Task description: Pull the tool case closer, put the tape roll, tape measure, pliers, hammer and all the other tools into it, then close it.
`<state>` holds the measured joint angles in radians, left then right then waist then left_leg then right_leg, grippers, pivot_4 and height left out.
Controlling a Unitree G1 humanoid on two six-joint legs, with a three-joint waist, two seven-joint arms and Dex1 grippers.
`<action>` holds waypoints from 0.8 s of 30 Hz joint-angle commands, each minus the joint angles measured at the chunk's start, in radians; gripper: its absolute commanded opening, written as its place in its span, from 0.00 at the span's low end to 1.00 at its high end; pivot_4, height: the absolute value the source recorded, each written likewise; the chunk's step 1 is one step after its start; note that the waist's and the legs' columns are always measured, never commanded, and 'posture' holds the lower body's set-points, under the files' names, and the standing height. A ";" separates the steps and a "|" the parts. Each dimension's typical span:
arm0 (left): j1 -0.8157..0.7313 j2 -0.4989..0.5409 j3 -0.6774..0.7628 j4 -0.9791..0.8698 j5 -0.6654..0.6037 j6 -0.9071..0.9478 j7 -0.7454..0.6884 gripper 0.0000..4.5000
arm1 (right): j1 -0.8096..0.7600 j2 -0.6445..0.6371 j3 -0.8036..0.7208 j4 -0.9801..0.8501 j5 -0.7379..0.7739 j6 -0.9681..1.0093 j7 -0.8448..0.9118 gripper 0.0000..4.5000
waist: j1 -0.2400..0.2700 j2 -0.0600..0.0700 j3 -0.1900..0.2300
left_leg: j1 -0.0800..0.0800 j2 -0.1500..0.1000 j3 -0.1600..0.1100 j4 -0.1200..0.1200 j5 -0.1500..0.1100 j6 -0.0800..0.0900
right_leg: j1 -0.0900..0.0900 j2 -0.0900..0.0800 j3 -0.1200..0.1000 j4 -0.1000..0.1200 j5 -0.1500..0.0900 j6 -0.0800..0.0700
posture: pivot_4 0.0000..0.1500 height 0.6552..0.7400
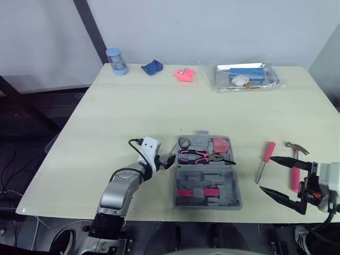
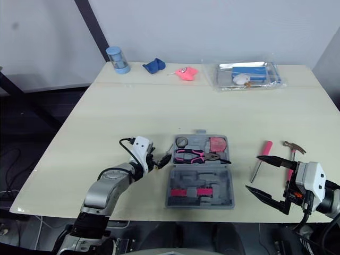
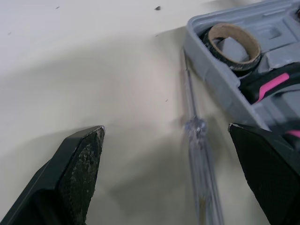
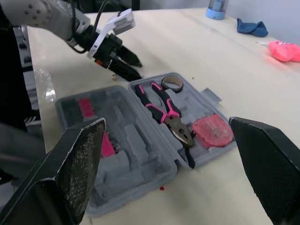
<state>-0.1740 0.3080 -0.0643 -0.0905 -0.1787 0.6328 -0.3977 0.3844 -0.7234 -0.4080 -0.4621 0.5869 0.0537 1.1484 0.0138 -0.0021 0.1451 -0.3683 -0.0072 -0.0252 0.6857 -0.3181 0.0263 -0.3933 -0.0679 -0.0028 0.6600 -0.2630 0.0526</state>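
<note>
The grey tool case [image 1: 235,201] lies open near the table's front edge. Its far half holds a tape roll [image 1: 185,142], pink-handled pliers [image 1: 199,156] and a pink tape measure [image 1: 221,145]. My left gripper [image 1: 169,161] is open at the case's left side. A clear-handled screwdriver [image 3: 197,140] lies on the table between its fingers, beside the case wall [image 3: 211,70]. To the right of the case lie a pink screwdriver [image 1: 264,161] and a hammer [image 1: 295,170]. My right gripper [image 1: 266,173] hangs open just in front of them, holding nothing.
Along the table's back edge stand a blue cylinder [image 1: 116,61], a blue cloth [image 1: 152,67], a pink object [image 1: 184,74] and a clear plastic pack [image 1: 245,76]. The case sits close to the front edge.
</note>
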 commanded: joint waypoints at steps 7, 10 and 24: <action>0.026 0.006 0.012 -0.052 -0.005 0.028 0.010 0.40 | -0.011 -0.013 -0.013 -0.024 0.011 -0.015 0.009 1.00 | 0.001 0.000 0.000 | 0.000 0.000 0.000 0.000 0.000 0.000 | 0.000 -0.001 0.000 0.000 0.000 0.000 | 1.00 1.00; 0.059 0.013 0.025 -0.090 -0.014 0.039 0.011 0.12 | -0.017 -0.014 -0.010 -0.021 0.009 -0.014 0.011 1.00 | 0.000 0.000 0.000 | 0.000 0.000 0.000 0.000 0.000 0.000 | 0.000 -0.002 0.000 0.000 0.000 0.000 | 1.00 1.00; 0.110 0.037 0.110 -0.155 -0.040 0.022 0.010 0.03 | -0.050 -0.011 0.021 -0.016 0.009 -0.005 0.013 1.00 | 0.000 0.000 0.000 | 0.000 0.001 0.000 0.000 0.000 0.000 | 0.000 -0.003 0.000 0.000 0.000 0.000 | 1.00 1.00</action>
<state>-0.0709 0.3307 0.0149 -0.1890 -0.2003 0.6702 -0.3838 0.3392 -0.7296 -0.3860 -0.4552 0.5838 0.0547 1.1600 0.0140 -0.0021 0.1451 -0.3681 -0.0066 -0.0254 0.6856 -0.3184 0.0267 -0.3933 -0.0704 -0.0026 0.6602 -0.2630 0.0525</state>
